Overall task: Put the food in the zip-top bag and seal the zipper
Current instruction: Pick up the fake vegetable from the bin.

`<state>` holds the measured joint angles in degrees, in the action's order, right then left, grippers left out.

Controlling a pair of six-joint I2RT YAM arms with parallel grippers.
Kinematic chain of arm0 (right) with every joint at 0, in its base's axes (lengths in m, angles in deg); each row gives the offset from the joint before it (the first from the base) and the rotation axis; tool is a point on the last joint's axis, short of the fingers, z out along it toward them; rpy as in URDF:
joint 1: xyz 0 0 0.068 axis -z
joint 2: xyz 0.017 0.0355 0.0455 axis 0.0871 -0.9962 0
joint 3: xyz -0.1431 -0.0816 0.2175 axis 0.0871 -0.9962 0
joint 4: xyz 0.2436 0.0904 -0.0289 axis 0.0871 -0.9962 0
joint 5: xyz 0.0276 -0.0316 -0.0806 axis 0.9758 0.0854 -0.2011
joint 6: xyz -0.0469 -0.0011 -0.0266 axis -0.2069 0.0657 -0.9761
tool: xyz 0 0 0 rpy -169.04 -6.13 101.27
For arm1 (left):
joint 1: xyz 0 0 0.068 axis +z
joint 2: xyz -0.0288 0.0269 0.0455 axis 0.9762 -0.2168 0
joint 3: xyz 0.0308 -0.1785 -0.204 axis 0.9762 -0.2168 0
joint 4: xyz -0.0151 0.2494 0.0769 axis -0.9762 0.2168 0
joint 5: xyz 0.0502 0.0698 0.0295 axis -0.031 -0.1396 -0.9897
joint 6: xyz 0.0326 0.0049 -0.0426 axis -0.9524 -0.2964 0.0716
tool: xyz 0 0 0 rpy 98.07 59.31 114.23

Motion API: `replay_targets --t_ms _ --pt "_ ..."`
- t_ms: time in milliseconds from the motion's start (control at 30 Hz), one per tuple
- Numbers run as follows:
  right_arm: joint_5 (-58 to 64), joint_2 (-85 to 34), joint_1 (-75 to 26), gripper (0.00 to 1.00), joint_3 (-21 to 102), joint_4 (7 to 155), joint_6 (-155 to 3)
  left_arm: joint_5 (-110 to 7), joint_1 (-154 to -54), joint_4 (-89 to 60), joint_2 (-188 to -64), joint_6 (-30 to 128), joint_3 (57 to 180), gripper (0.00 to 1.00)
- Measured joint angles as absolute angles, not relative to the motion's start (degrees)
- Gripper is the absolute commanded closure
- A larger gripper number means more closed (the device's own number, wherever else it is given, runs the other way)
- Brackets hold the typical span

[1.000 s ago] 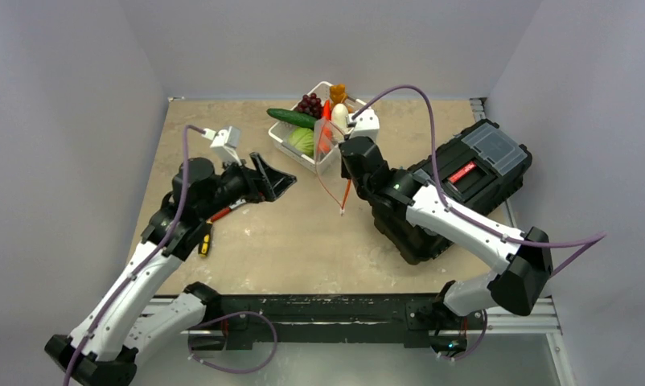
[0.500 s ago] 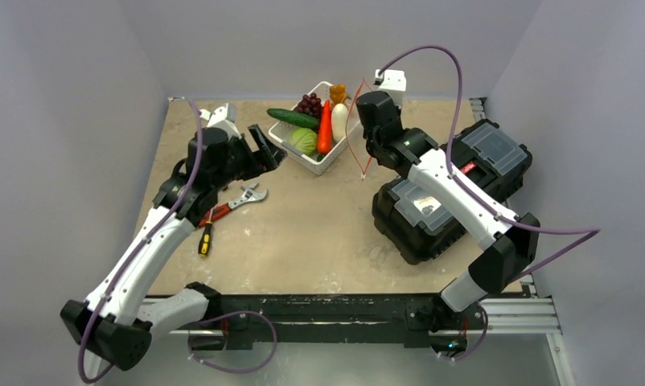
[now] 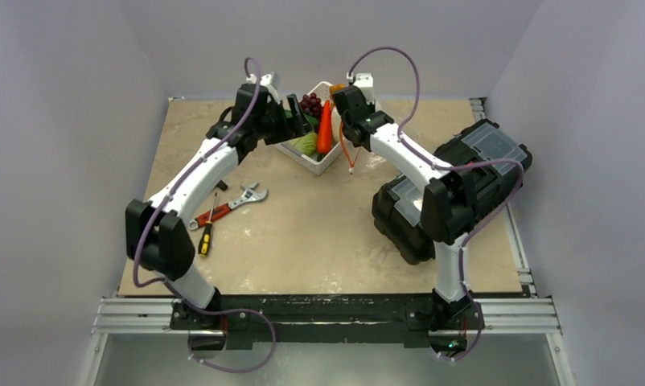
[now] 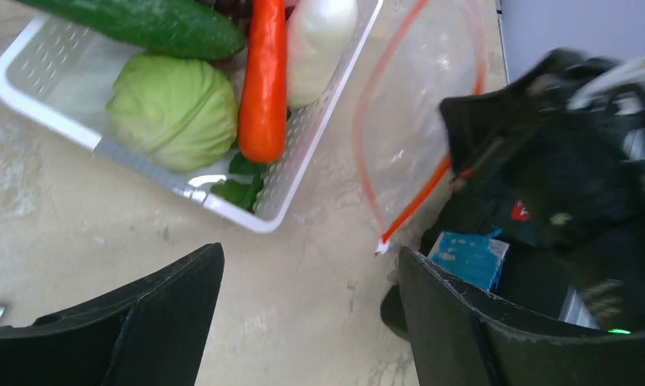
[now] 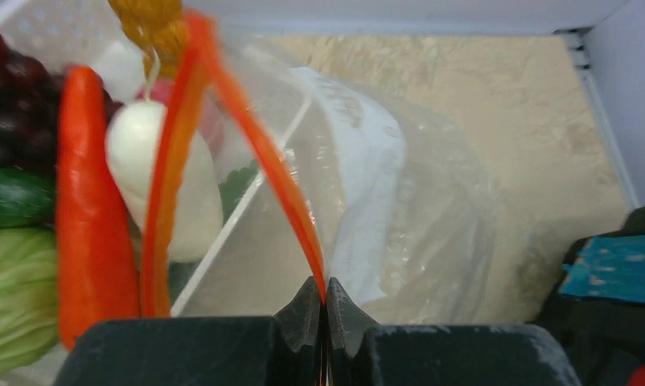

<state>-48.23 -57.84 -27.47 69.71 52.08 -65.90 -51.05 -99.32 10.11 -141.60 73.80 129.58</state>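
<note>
- pale lilac walls close in a mottled beige table (image 3: 319, 233), with both arms reaching to its far middle.
- white slotted basket (image 4: 303, 153) stands there, and all the food in view lies inside it.
- in the basket: a dark green cucumber (image 4: 142, 24) along the far side, a light green cabbage (image 4: 173, 108) by the near rim, an orange carrot (image 4: 263, 80) lying lengthwise beside the cabbage, and a white oval piece (image 4: 319, 40) against the right wall.
- dark purple grapes (image 3: 309, 103) sit at the far end of the basket.
- left gripper (image 4: 310, 253) hangs over the basket's left side in the top view, its fingers spread wide with nothing between them.
- right gripper (image 5: 321, 293) is pinched tight on the zipper (image 4: 416, 201), the red-orange strip running straight into its closed fingertips.
- zip-top bag (image 5: 400, 201) hangs from that pinch just beside the basket's right wall; whether it touches the table i cannot tell.
- the bag's mouth gapes, its two strip halves bowing apart into a loop, and no food shows inside it.
- a small white tab (image 4: 380, 248) ends the strip at its low point.
- black toolbox (image 3: 472, 173) sits on the right of the table.
- a wrench (image 3: 251, 195) and a screwdriver (image 3: 208, 225) lie on the left, well apart from the basket.
</note>
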Motion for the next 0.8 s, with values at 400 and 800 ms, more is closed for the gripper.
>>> replay_targets --t_ms 400,800 --pt "-28.93 -66.23 -14.95 1.0 70.69 54.4 -66.32 -45.26 -99.08 7.12 -162.23 66.52 147.44 0.33" --pt "-21.72 -61.03 -15.71 1.0 68.96 57.39 -66.27 -48.78 -99.65 0.74 -169.14 63.44 147.81 0.46"
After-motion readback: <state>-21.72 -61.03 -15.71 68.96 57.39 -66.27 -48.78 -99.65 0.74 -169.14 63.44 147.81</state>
